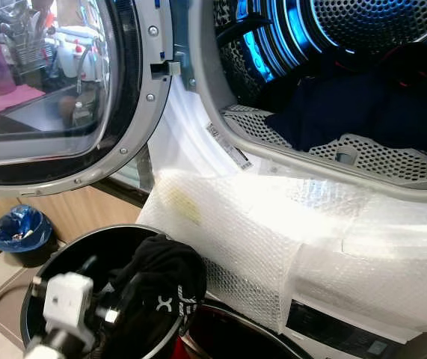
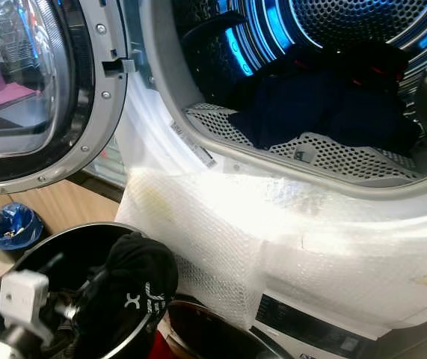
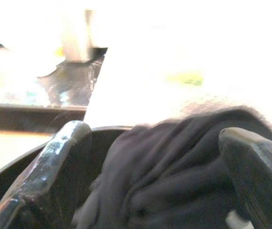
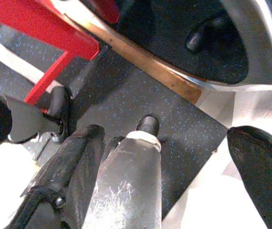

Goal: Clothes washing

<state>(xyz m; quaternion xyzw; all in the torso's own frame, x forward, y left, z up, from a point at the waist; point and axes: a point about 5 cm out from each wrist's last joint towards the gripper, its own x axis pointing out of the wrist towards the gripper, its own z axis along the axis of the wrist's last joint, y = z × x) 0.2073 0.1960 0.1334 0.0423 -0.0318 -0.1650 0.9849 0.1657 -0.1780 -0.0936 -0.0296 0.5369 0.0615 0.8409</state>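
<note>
The washer [image 1: 220,224] stands ahead and to the right, its front wrapped in bubble wrap [image 1: 273,247]. Its door [image 1: 56,97] swings open to the left. Clothes [image 1: 363,105] lie inside the drum [image 1: 363,30], toward the right. A bucket [image 1: 45,273] sits on the floor before the washer, at its left front corner, with a garment [image 1: 161,288] bunched over its right rim. A bag [image 1: 20,228] rests on the floor left of the bucket, beneath the door.

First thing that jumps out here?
The blue-lit drum of the open washer, upper right, with dark clothes already inside. Below, at lower left, the left pincer is open at a black garment over a black basket; bubble wrap covers the machine's front.
</note>
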